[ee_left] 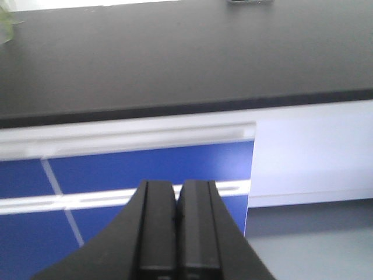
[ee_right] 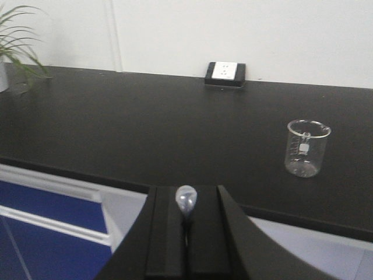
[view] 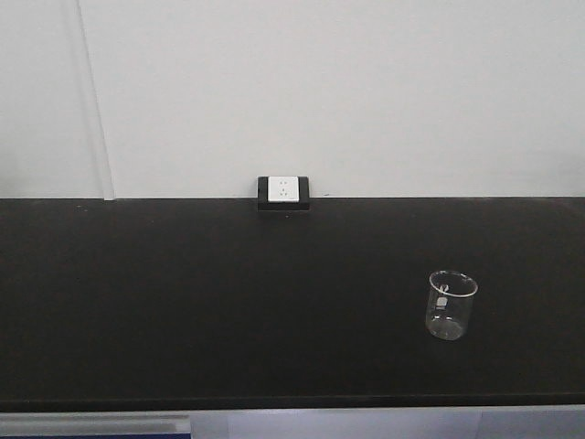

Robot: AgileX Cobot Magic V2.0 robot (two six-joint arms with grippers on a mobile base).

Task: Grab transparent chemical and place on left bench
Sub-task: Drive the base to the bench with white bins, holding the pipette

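The transparent chemical's clear glass beaker (view: 452, 305) stands upright on the black top of the left bench (view: 210, 302), towards its right front; no stick shows in it. It also shows in the right wrist view (ee_right: 307, 147). My right gripper (ee_right: 186, 191) is off the bench's front edge, left of and short of the beaker. It is shut on a translucent whitish dropper stick, whose bulb (ee_right: 186, 202) pokes out between the jaws. My left gripper (ee_left: 176, 189) is shut and empty, below the bench edge (ee_left: 175, 111), facing the blue cabinet door (ee_left: 151, 166).
A white wall socket in a black frame (view: 283, 190) sits at the back of the bench against the white wall. A green plant (ee_right: 17, 49) stands at the far left. A silver rail handle (ee_left: 76, 201) runs across the blue door. Grey floor (ee_left: 315, 245) lies at the right.
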